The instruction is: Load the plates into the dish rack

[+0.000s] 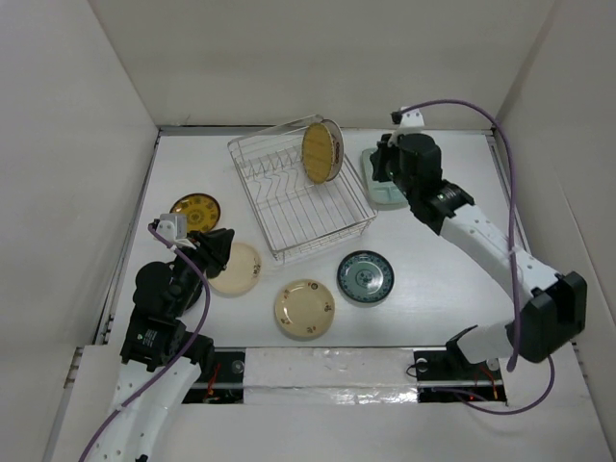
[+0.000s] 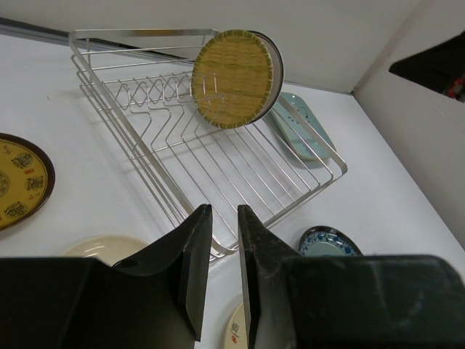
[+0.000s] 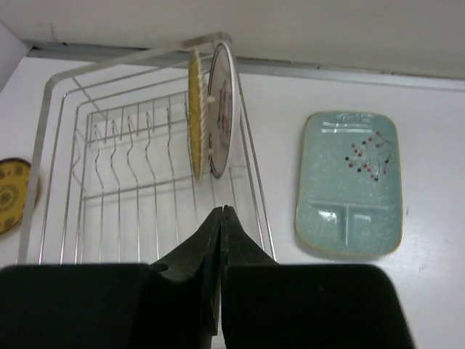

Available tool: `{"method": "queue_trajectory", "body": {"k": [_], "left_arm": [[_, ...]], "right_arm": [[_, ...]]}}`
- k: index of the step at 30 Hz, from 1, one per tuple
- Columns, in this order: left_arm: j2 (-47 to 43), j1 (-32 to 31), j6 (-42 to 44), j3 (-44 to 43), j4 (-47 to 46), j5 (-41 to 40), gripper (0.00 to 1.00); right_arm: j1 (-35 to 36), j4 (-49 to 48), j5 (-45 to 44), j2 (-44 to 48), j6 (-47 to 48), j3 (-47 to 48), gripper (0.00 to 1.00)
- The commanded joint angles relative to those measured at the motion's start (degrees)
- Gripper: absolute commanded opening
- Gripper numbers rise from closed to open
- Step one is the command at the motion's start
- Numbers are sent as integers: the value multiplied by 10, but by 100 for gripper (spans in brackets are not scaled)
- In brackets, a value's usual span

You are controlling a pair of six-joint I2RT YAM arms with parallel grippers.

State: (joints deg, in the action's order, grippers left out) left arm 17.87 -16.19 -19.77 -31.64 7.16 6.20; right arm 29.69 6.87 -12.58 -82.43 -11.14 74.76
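Clearly, the right pincer (image 3: 220,218) was clenched empty; the pale green plate (image 3: 349,182) lay just beside it, right of the dish rack (image 1: 294,202); the left pincer (image 2: 225,269) was slightly parted.

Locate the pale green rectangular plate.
Top view: the pale green plate lies flat at the far right, just right of the dish rack, near the right fingers.
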Motion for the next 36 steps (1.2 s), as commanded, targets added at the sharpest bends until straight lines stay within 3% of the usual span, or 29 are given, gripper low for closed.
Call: {"method": "queue_trajectory", "body": {"k": [1,5,7,8,11,16,18,22,23,24,29,32,36], "left_arm": [[-3,-3,6,-4,-21,9,19],[-3,-3,6,-3,-21,11,19],[-1,-3,6,-3,-21,13,19],[0,-3,6,-3,-22,14,19],[1,-3,5,-3,-22,15,19],[4,-3,5,-3,-23,15,19],[5,-3,5,-3,-22,16,19],[4,-3,5,-3,-22,15,18],[4,-3,5,-3,-21,15,19],[4,-3,5,-3,-21,15,19],[-1,-3,2,-3,-19,13,18],[-1,-3,3,-3,-19,13,19],[-2,-3,3,-3,-21,17,19]], "right_arm": [[4,31,28,31,-44,-88,0],[-9,54,24,91,-133,-216,1],[-24,48,40,127,-160,-296,19],[-38,51,54,137,-185,-319,41],[-53,42,109,174,-210,-402,65],[-64,31,200,185,-217,-464,68],[-64,31,222,179,-230,-472,66],[-78,24,233,144,-252,-482,50],[-87,20,228,125,-268,-491,26],[-87,20,228,125,-268,-491,26],[-82,105,149,195,-310,-482,0],[-76,160,116,239,-304,-461,0],[-54,245,84,327,-268,-360,0]]}}
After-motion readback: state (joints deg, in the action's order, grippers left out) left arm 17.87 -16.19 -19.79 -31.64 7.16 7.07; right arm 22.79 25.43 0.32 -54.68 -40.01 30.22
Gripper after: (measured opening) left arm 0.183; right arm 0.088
